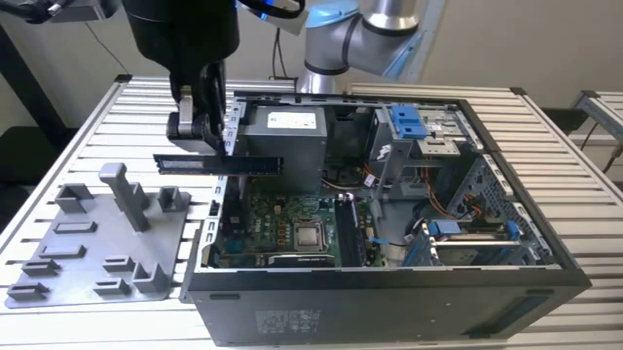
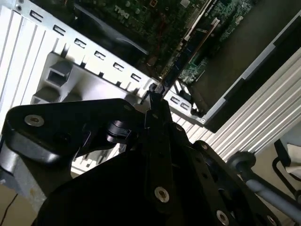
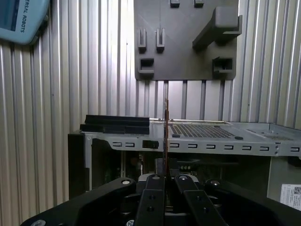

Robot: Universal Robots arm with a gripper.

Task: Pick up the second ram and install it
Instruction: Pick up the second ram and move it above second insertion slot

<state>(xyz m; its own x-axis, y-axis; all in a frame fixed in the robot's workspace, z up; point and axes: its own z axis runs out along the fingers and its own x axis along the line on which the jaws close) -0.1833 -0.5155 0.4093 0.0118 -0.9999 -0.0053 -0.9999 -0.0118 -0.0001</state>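
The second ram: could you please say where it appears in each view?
Exterior view: second ram held level by the claw, over the computer case's wall at the exterior view's left.
Second wrist view: edge-on in the claw, before the case's slotted wall.
First wrist view: edge-on, crossing that wall.
Shared landmark: the computer case.

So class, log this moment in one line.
claw: shut on long thin dark memory stick | stick airborne | beside open black computer case

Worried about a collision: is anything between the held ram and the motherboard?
The second ram, held in the gripper, hangs across the case's wall rim on the exterior view's left, so that rim lies under it. The power supply stands close by its inner end. Above the motherboard, nothing visible blocks.
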